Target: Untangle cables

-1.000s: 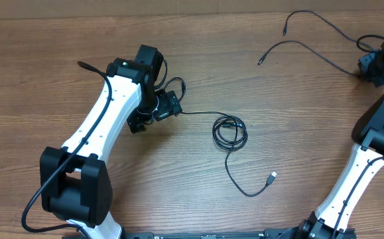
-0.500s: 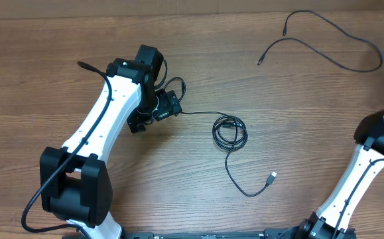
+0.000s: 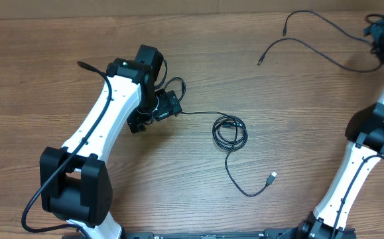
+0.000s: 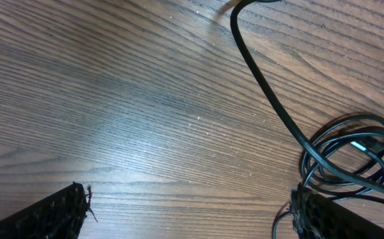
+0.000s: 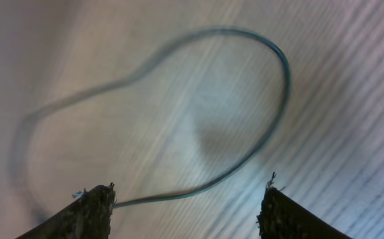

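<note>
A coiled cable (image 3: pixel 229 123) is lying near the table's (image 3: pixel 59 40) centre. Its tail is running toward five o'clock and ending in a silver-tipped USB plug (image 3: pixel 272 177). A thin strand is leading off toward nine o'clock to the left gripper (image 3: pixel 166 107). In the left wrist view that coil (image 4: pixel 351 156) is sitting at three o'clock, right beside one finger (image 4: pixel 341 218). The left gripper (image 4: pixel 188 212) is standing with its jaws spread wide and nothing between them.

A second, long cable (image 3: pixel 304 44) is sprawling loosely at the table's one o'clock corner, well apart from the coil and reaching toward the right gripper (image 3: pixel 379 32). In the blurred right wrist view a loop (image 5: pixel 286 79) of it is lying on the wood ahead of the right gripper (image 5: pixel 188 212). Its jaws are standing apart and gripping nothing.
</note>
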`<state>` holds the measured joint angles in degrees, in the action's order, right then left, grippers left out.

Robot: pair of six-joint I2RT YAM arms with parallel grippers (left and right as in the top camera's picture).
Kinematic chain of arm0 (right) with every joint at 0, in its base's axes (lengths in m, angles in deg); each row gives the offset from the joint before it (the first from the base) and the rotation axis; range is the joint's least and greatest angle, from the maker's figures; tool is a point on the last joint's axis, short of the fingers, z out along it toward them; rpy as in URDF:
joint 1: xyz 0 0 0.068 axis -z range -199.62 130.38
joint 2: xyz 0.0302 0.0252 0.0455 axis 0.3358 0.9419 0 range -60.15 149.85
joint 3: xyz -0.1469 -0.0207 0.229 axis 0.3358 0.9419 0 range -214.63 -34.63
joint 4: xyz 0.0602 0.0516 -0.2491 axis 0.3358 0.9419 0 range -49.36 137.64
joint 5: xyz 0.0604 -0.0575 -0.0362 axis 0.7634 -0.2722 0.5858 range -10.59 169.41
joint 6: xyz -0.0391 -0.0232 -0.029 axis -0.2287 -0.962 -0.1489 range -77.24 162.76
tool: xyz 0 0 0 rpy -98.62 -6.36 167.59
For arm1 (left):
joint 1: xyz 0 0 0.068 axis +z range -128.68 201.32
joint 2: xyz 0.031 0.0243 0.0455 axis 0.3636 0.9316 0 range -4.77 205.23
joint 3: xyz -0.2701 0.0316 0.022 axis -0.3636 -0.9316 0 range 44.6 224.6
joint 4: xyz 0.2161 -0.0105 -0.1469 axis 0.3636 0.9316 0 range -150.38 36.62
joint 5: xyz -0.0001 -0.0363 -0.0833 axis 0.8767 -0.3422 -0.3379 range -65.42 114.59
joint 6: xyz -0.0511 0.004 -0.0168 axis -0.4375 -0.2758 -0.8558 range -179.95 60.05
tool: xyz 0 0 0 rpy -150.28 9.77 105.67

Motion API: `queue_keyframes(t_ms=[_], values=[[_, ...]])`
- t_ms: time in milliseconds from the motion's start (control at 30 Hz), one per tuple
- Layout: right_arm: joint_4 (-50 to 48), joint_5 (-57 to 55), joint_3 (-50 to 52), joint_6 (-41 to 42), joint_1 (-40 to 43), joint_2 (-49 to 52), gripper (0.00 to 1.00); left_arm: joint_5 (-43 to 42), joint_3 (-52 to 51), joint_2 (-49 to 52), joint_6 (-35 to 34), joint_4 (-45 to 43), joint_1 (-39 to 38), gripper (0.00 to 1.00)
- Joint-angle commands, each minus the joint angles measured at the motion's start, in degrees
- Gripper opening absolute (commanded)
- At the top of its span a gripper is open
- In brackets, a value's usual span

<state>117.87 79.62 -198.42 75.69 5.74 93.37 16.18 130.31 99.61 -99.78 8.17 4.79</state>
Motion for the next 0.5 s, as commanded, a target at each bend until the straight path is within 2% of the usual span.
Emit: queue_keyframes(t_ms=[0, 133, 267, 433, 467], values=[[-2.1, -8.4, 7.2, -0.1, -0.7, 0.8, 0.66, -0.4, -0.1, -0.6, 1.3, 0.0, -0.4, 0.99], [-5.4, -8.1, 14.7, 0.1, -0.5, 0.8, 0.43, -0.4, -0.1, -0.6, 1.3, 0.0, -0.4, 0.99], [-7.8, -7.9, 18.1, 0.1, -0.1, 0.8, 0.31, -0.4, -0.1, -0.6, 1.3, 0.0, -0.4, 1.00], [-8.2, -7.9, 18.3, 0.3, 0.3, 0.8, 0.04, -0.4, -0.1, -0.6, 1.3, 0.0, -0.4, 0.99], [-8.1, -7.9, 18.3, 0.3, 0.4, 0.8, 0.04, -0.4, -0.1, -0.6, 1.3, 0.0, -0.4, 1.00]])
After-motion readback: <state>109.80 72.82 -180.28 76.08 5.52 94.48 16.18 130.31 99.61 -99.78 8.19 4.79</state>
